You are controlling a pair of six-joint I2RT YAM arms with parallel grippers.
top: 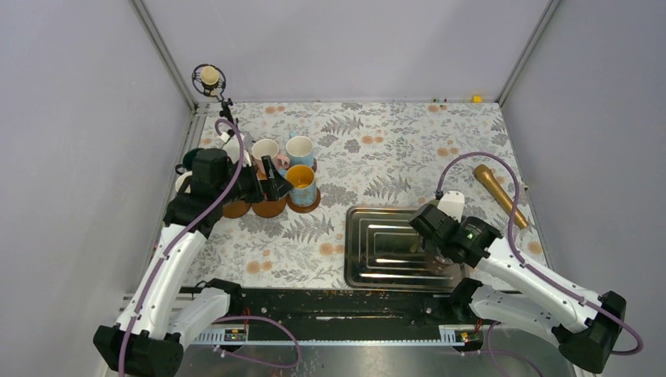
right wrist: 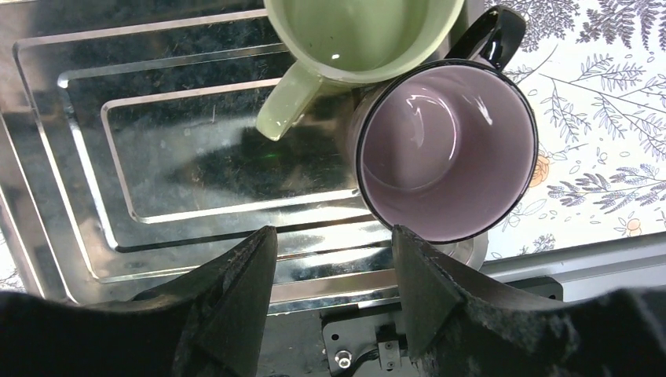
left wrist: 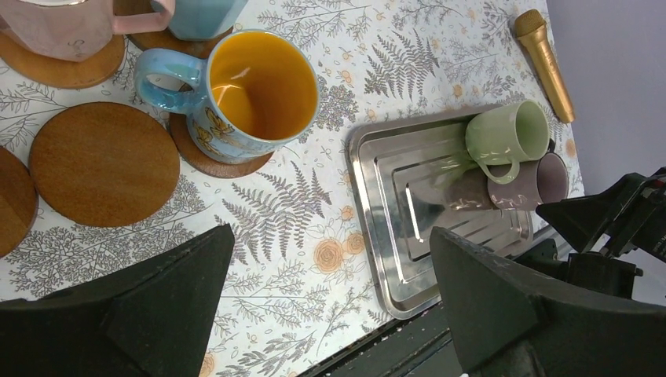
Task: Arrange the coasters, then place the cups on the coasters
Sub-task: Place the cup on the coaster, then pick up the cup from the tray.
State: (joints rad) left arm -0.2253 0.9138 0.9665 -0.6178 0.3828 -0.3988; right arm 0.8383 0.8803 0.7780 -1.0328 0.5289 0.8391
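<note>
**Right pincer lining up on the mauve mug in the tray**

The right gripper (right wrist: 334, 239) is hovering over the near edge of the steel tray (right wrist: 157, 133), its jaws standing partly apart with nothing between them. In the right wrist view, the mauve mug (right wrist: 448, 149) is lying at about two o'clock from the jaws, just beyond the fingertips and not touching them. The pale green mug (right wrist: 361, 31) is resting against it at twelve o'clock.

Both mugs appear to be lying on their sides, mouths turned toward this pincer. The mauve mug's long axis is therefore running roughly along the line of approach rather than across it. A grip will probably be going over the rim, one finger inside the mouth.

The right arm is clearly the nearer one. The left gripper (left wrist: 330, 251) is hanging wide open and empty at about nine o'clock on the table, well apart from the tray. It is sitting over a bare coaster (left wrist: 104, 163) beside the blue mug (left wrist: 251, 94), which is already standing on its own disc.
</note>
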